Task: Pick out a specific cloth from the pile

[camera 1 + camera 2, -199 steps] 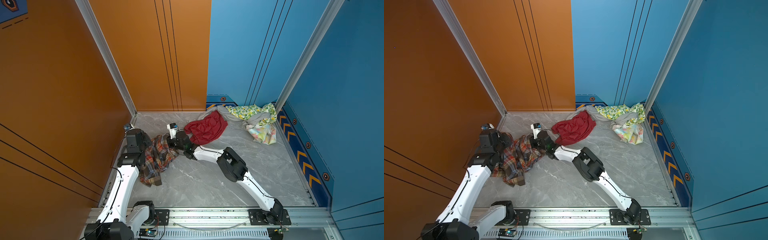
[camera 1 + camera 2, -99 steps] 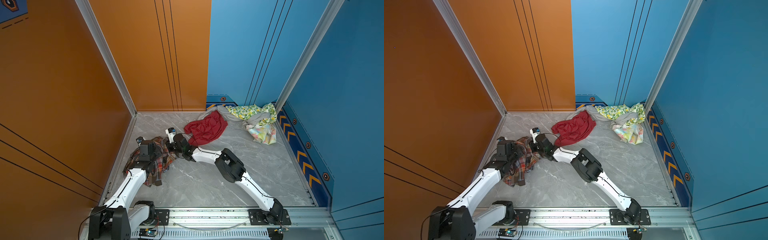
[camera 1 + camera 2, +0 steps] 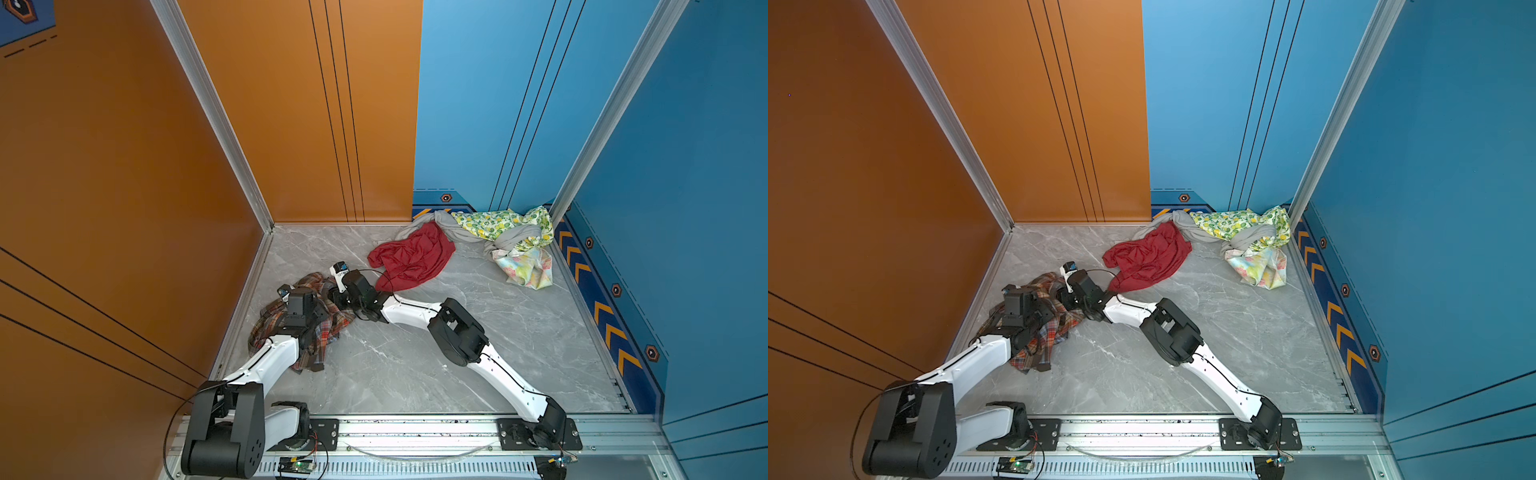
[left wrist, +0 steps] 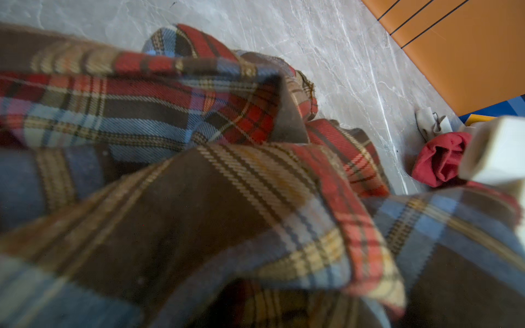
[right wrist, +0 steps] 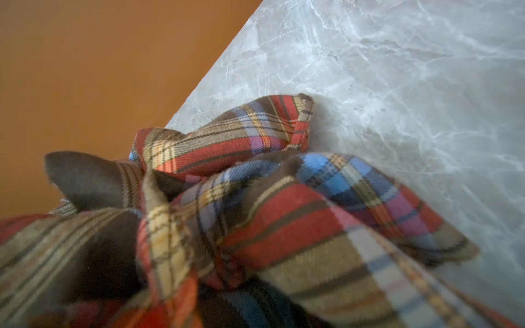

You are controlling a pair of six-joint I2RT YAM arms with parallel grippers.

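The plaid cloth (image 3: 338, 322) (image 3: 1059, 332) lies bunched on the grey marble tabletop (image 3: 415, 374), at the left side close to the foot of the orange wall (image 3: 124, 208). It is well apart from the pile (image 3: 511, 241) in the far right corner. The heap has no clean outline, but in both top views its longer stretch runs roughly near to far alongside that wall. A loose corner points toward the front rail (image 3: 415, 424), and a rumpled fold marks the far end. The left gripper (image 3: 305, 322) presses down into the middle of the plaid from the near side, and the right gripper (image 3: 336, 297) meets its far right edge. Folds cover the fingers of both, so, though the left jaws stand part open and the right jaws are opening, it cannot be told whether either has hold of the fabric. Both wrist views are filled with brown, red and blue checks (image 4: 199, 198) (image 5: 284, 213), with bare marble beyond. In the pile, the red cloth (image 3: 411, 257) spreads nearest the right wrist. Behind it lie the lemon-print cloth (image 3: 494, 218), a grey cloth (image 3: 513, 237) and a pastel floral cloth (image 3: 525, 268).
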